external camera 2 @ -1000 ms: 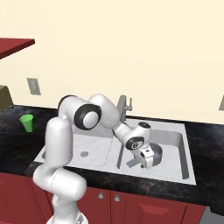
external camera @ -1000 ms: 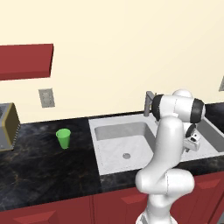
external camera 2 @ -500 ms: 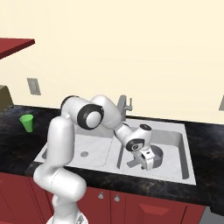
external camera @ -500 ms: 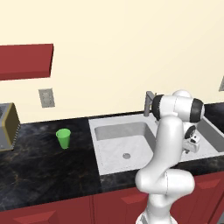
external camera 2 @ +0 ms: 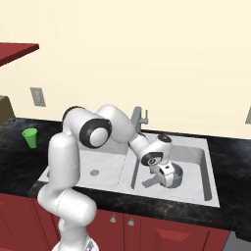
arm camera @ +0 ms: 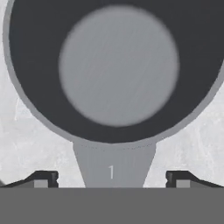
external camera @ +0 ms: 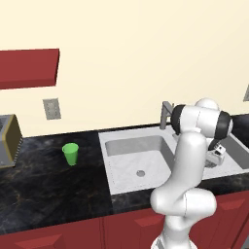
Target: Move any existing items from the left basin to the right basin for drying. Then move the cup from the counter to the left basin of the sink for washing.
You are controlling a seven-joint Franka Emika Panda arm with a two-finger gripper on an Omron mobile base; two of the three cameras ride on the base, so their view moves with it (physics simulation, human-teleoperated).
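Gleaming black counter around steel sink, cream wall; gripper spread wide astride pan handle, gripping nothing.

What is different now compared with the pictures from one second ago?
The gripper has opened and let go of the pan; its fingertips now stand apart on either side of the pan's handle. The pan rests in the right basin. The green cup on the counter and the left basin stayed as they were.
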